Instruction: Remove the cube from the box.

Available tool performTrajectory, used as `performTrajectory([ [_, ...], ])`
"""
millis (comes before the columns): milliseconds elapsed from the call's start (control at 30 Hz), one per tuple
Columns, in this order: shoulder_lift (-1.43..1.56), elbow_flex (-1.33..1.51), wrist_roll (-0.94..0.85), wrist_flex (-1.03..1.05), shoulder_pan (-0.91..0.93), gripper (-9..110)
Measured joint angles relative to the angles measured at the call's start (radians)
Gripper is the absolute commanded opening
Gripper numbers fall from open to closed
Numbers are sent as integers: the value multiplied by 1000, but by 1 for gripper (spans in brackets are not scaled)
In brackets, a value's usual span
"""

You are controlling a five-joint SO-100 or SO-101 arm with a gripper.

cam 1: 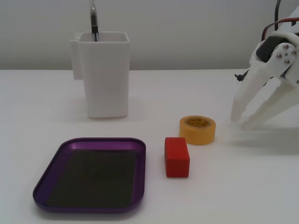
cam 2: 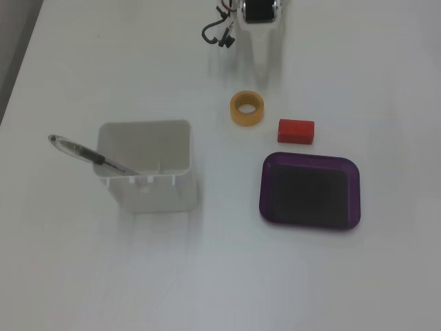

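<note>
The red cube lies on the white table just right of the purple box, outside it and a small gap away. The box's dark bottom is bare. Seen from above, the cube sits just beyond the box's far rim. My white gripper hangs at the right of the side-on fixed view, fingers nearly shut and pointing down at the table, holding nothing. It is well to the right of the cube, past the tape roll. From above the gripper is at the top edge.
A yellow tape roll lies flat between cube and gripper, also seen from above as a ring. A tall white container with a pen in it stands behind the box. Arm cables trail near the base.
</note>
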Motion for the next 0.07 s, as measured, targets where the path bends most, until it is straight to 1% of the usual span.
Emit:
performTrajectory([
  [67,0,0,0,0,0,3],
])
